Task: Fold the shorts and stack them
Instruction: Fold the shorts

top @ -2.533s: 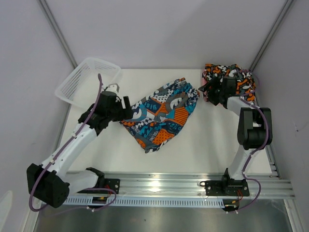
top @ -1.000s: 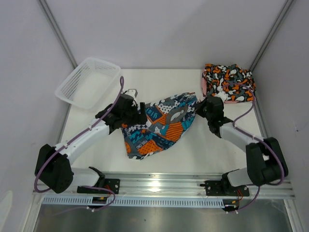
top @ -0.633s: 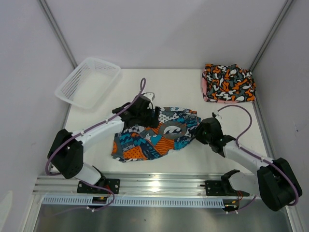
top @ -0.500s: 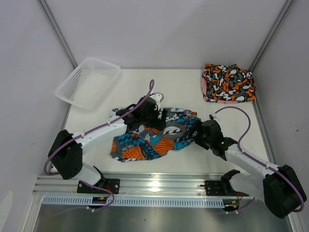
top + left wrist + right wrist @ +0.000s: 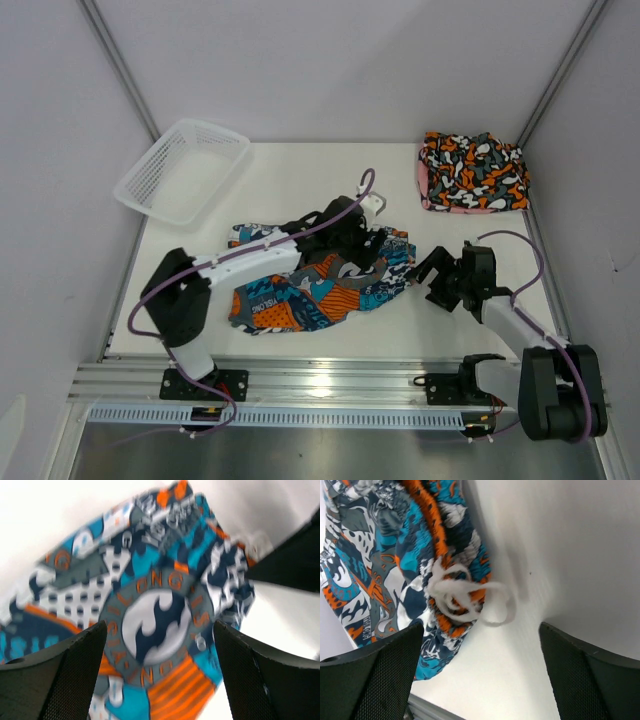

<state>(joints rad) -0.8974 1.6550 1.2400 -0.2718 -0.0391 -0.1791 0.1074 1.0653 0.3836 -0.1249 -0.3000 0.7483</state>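
The teal-navy shorts [image 5: 300, 290] lie rumpled on the table's front middle. They fill the left wrist view [image 5: 155, 615]. My left gripper [image 5: 362, 243] hovers over their right part, open [image 5: 160, 680], with nothing between its fingers [image 5: 55, 680]. My right gripper [image 5: 432, 280] stands open just right of the shorts. Its wrist view shows the orange waistband and white drawstring [image 5: 465, 597] lying free ahead of the jaws [image 5: 480, 680]. At the back right, the black shorts with orange-white blotches [image 5: 472, 170] rest folded on the pink shorts [image 5: 424, 188], of which only an edge shows.
A white mesh basket [image 5: 185, 170] sits tilted at the back left corner. The left arm [image 5: 250, 262] stretches across the teal shorts. An aluminium rail [image 5: 330, 375] runs along the table's front edge. Grey walls close in on both sides.
Both arms pulled the teal shorts toward the front. The right gripper opened, let go of the waistband and backed off to the right. The left gripper slid rightward over the fabric.
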